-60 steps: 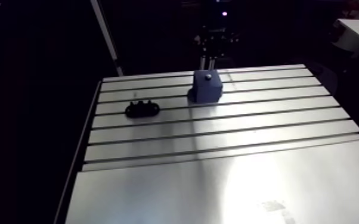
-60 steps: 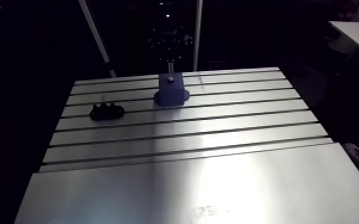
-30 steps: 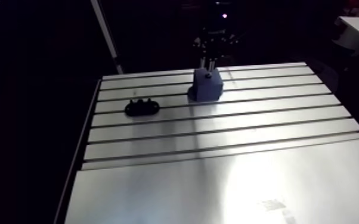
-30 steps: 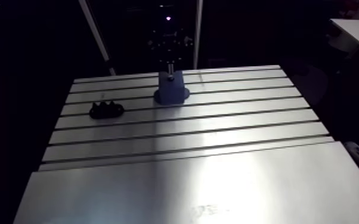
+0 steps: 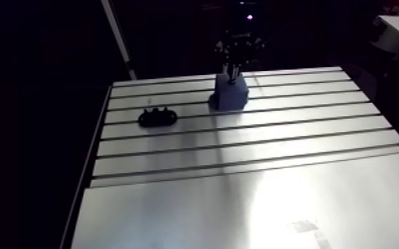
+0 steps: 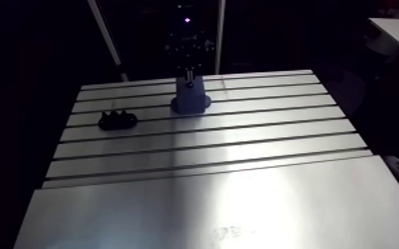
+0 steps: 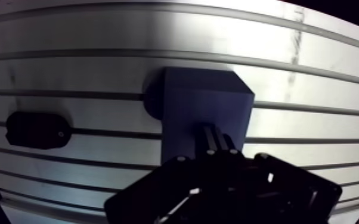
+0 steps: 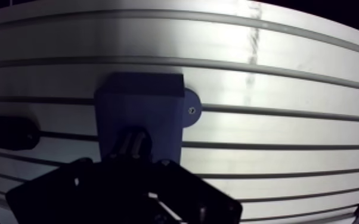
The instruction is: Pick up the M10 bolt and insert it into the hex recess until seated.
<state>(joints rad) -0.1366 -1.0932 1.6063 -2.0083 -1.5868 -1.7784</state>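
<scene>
Slotted aluminium counter point(image 7: 313, 77), brightly lit down the middle.

Blue block point(image 7: 203, 101) stands upright on a rounded base flange at the far side of the counter. The flange pokes out from under the block on two opposite sides.

Claw point(image 7: 216, 130) sits directly over the block's top face. In the wrist view both fingers point(image 7: 210, 140) lie side by side with only a thin line between them, so the claw is closed. Nothing is visible pinched between the pads.

M10 bolt: not clearly seen. The fingertips cover the middle of the block's top, so the recess and anything in it are hidden in the wrist view. In the arm view a small dark knob point(image 6: 190, 83) shows at the block's top, right under the claw. Cannot tell whether that is the bolt head or the fingertips.

Low black holder point(image 7: 37, 129), oval with bumps on top, lies flat on the counter, well apart from the block, across one slot.
</scene>
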